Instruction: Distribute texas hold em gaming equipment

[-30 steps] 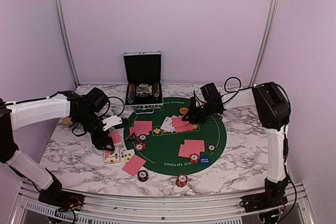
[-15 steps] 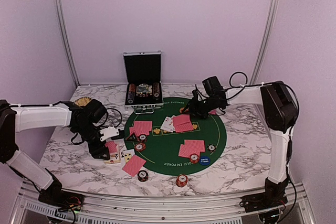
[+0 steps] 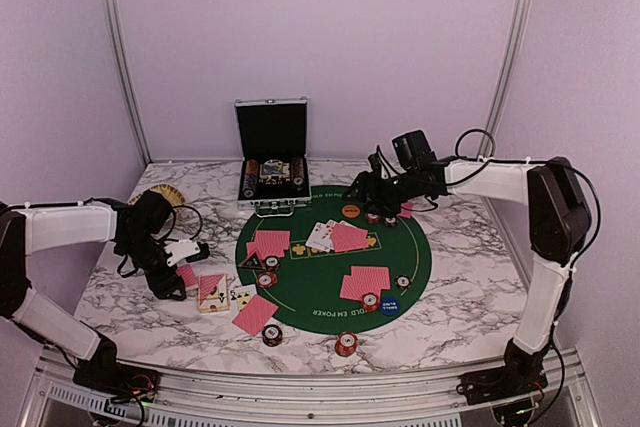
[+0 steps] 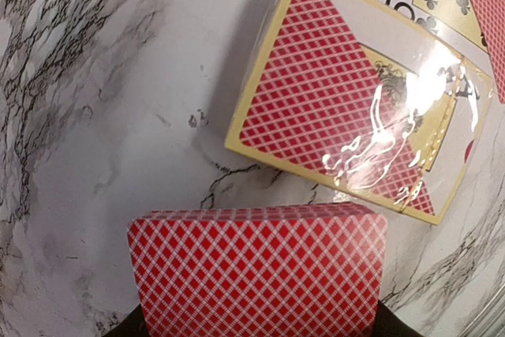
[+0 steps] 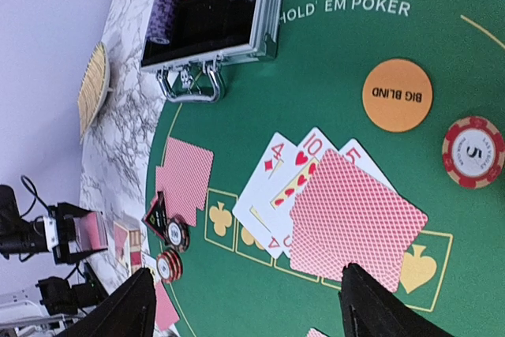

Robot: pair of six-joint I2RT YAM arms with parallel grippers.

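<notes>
Red-backed playing cards point(image 4: 256, 266), a squared-up stack of them, sit clamped by their opposite side edges in the left pincer point(image 4: 256, 329). They hang over the white marble surface point(image 4: 95, 116), just short of a cellophane-wrapped, yellow-edged card box point(image 4: 355, 108).

From where I stand, the worry is that grip. It takes only two opposite edges of a thick, slick stack, so a tilt or a loosening could shed several cards at once rather than one. They could also fan out onto the shiny wrapper, where they would slide.

Over on the round green felt poker mat point(image 5: 331, 92), the right pincer point(image 5: 246, 290) hangs with its jaws apart and nothing in them. Below it lies the overlapping spread of face-up and red-backed cards point(image 5: 339, 203). Coming down there, a finger could nudge that pile askew. It could also catch the flat orange Big Blind disc point(image 5: 397, 95) or the red striped poker chip point(image 5: 472, 151) lying just beyond.
</notes>
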